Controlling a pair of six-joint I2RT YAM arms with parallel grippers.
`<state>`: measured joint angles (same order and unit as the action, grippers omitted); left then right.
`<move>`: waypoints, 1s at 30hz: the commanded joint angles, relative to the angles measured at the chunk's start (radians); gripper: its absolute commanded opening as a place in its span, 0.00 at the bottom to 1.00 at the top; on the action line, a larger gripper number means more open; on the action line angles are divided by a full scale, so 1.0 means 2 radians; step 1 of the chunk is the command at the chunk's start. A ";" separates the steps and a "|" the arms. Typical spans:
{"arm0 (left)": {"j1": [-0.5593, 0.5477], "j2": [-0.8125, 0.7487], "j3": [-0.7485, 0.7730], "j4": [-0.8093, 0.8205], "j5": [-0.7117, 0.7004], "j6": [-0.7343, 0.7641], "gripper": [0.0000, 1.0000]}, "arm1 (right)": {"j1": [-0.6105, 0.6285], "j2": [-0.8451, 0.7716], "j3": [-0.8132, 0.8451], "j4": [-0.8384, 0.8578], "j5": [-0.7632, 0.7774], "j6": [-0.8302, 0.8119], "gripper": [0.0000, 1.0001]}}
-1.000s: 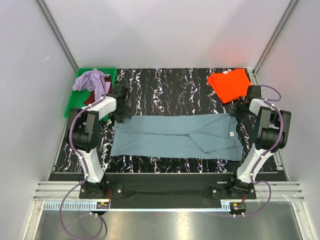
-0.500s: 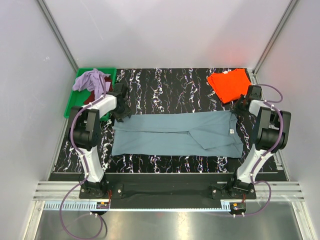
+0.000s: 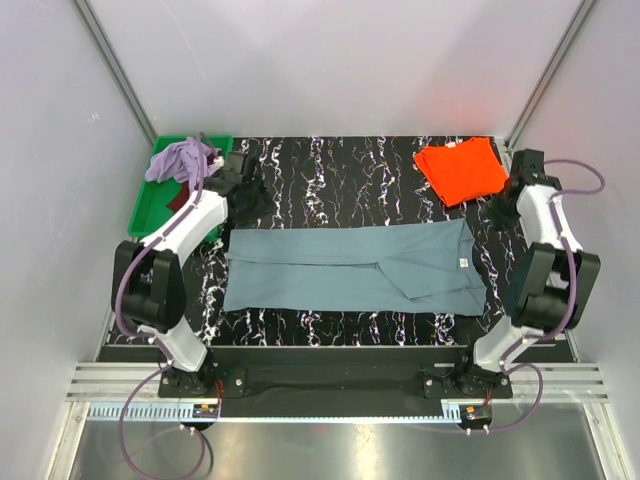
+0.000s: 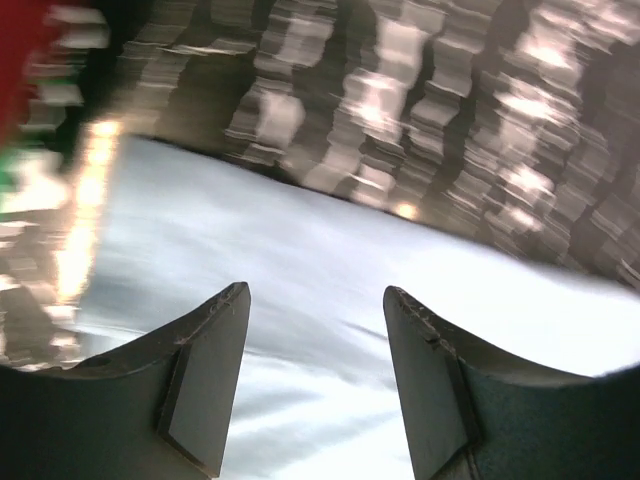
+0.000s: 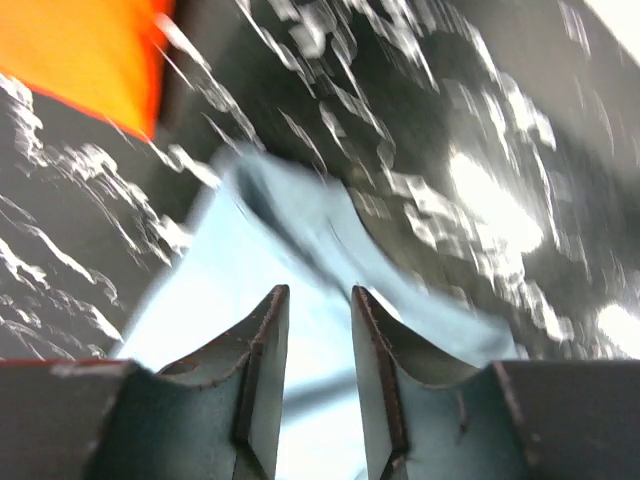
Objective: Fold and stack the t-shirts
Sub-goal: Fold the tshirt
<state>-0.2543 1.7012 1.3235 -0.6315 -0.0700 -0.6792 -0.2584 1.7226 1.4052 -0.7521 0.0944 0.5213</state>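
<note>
White panels wall off the work cell on three sides, with grey metal struts running up the two far corners. Between them lies a black table (image 3: 340, 165) veined with white marbling, and the two arm bases are bolted to its lower edge.

At the upper left of the overhead view, the left gripper (image 3: 248, 200) hangs just above the top left corner of the blue-grey t-shirt (image 3: 350, 265). Its wrist camera shows both fingers (image 4: 215, 380) standing well apart with nothing between them, and pale cloth spreads below them, blurred. The right gripper (image 3: 503, 207) sits at the right side of the overhead view, between the orange t-shirt (image 3: 460, 168) and the blue-grey one's right end. Its fingers (image 5: 260, 380) are parted by only a narrow gap and pinch nothing. That view is also blurred, showing a rumpled edge of blue cloth beneath the tips and a corner of orange at the upper left.

The blue-grey t-shirt lies flat across the middle of the table as a long band, with one layer folded over along its length. The orange t-shirt rests folded at the upper right corner of the table.

A green tray (image 3: 150, 205) stands at the upper left edge of the table. A crumpled lavender t-shirt (image 3: 180, 158) is heaped in its far end, with a dark maroon t-shirt (image 3: 178, 195) showing just below it.
</note>
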 commanded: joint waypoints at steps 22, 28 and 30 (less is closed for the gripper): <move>-0.358 0.065 -0.057 0.330 0.166 -0.149 0.58 | 0.030 -0.157 -0.267 0.000 -0.013 0.160 0.38; -0.394 0.122 -0.004 0.317 0.142 -0.157 0.57 | 0.030 -0.163 -0.244 -0.015 -0.001 0.140 0.38; -0.397 0.130 0.002 0.304 0.129 -0.151 0.53 | 0.030 -0.182 -0.232 -0.033 0.014 0.134 0.38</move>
<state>-1.0325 1.9656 1.2610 -0.0551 0.2451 -0.9749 -0.2035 1.4269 0.8814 -0.7876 0.0582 0.8085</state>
